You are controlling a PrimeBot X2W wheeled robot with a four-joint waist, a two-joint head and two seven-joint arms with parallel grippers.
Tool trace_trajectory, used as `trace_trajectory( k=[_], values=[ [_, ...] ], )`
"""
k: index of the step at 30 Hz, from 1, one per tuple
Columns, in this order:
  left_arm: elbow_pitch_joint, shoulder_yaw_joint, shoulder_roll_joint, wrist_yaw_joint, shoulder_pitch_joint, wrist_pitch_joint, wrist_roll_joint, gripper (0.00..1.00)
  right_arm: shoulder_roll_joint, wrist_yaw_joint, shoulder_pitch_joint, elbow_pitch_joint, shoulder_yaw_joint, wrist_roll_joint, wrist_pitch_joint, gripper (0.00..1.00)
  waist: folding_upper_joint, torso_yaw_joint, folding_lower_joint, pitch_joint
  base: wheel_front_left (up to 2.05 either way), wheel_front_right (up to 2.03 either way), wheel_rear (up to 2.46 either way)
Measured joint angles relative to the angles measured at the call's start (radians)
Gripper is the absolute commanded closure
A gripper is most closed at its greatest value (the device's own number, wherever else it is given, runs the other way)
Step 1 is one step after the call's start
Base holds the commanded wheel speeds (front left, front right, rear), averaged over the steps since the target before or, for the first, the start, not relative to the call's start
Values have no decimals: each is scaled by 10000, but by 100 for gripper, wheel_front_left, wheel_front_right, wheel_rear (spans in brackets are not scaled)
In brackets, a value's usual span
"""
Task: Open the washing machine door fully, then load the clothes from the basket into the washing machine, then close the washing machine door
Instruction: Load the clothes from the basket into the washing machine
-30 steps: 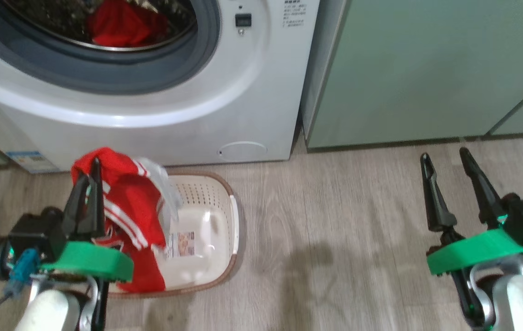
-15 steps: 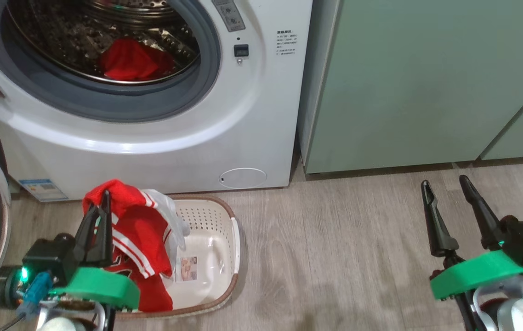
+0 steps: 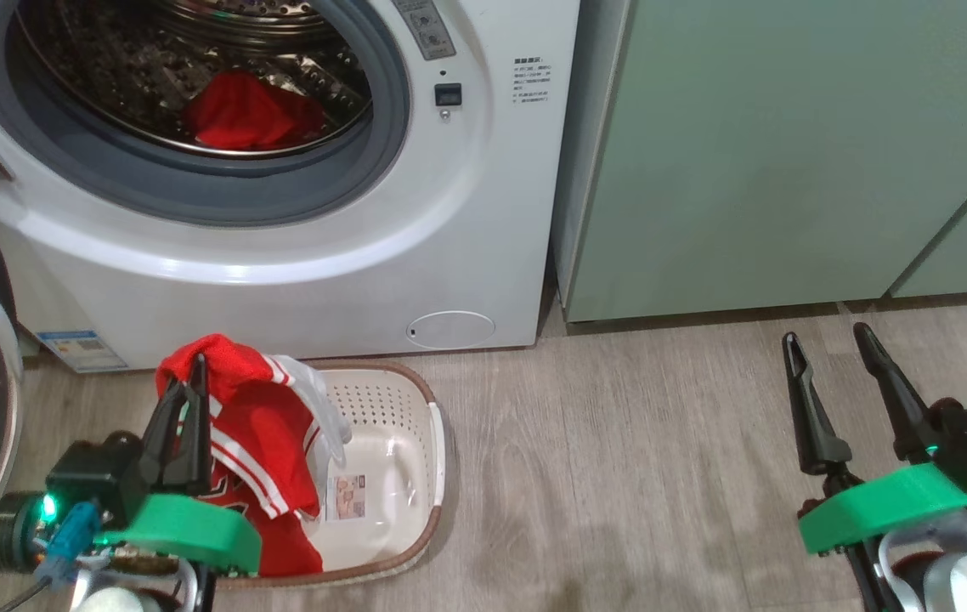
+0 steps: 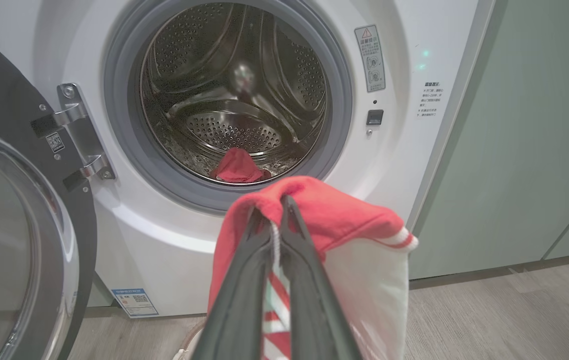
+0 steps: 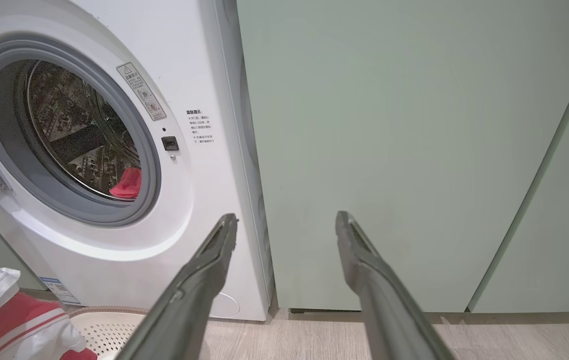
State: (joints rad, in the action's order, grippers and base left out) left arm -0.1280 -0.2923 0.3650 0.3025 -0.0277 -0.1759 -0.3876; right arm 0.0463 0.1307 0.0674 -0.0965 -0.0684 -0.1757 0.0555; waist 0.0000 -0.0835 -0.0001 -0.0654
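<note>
Nearest on the left, the left hand point(image 3: 190, 374) is clamped shut on the top fold of a red striped garment point(image 3: 258, 425), fingers pointing up and toward the machine. The cloth drapes down from the pinch, a white panel trailing on its right side. Its lower folds hang into the left half of the basket point(image 3: 431, 442), which sits on the wood floor point(image 3: 619, 476); whether the hem has cleared the basket floor cannot be told. The rest of the basket holds only its paper label. Well apart on the right, the right hand point(image 3: 825, 333) hovers over the floor with its fingers spread wide and nothing between them. Just beyond the basket stands the washing machine point(image 3: 466, 212), its door point(image 4: 14, 225) swung open to the left on its hinge. Just inside the rim of the steel drum point(image 4: 234, 75) lies the other red garment point(image 3: 250, 110). Pale green cabinets point(image 3: 789, 153) stand to the right of the machine. The step in hand looks like loading the second piece — the last one. The next move calls for lifting it high enough for the hanging tail to pass the grey gasket point(image 3: 220, 191), reaching well into the drum, and only then letting go — a trailing edge left on the gasket would foul the door's closing.
</note>
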Motion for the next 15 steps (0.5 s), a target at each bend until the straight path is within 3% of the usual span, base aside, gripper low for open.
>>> trace_trajectory(
  k=[11, 15],
  values=[
    [355, -33, -4, -25, 309, 119, -186, 100, 0, 0, -11, -238, -4, 0, -27, 0, 0, 78, 0, -390, 0, 0, 0],
    [972, 17, -13, -330, 1329, 190, -439, 100, 0, 0, -135, -343, 75, -2, -12, 0, 0, 46, 1, -813, 0, 0, 0]
  ],
)
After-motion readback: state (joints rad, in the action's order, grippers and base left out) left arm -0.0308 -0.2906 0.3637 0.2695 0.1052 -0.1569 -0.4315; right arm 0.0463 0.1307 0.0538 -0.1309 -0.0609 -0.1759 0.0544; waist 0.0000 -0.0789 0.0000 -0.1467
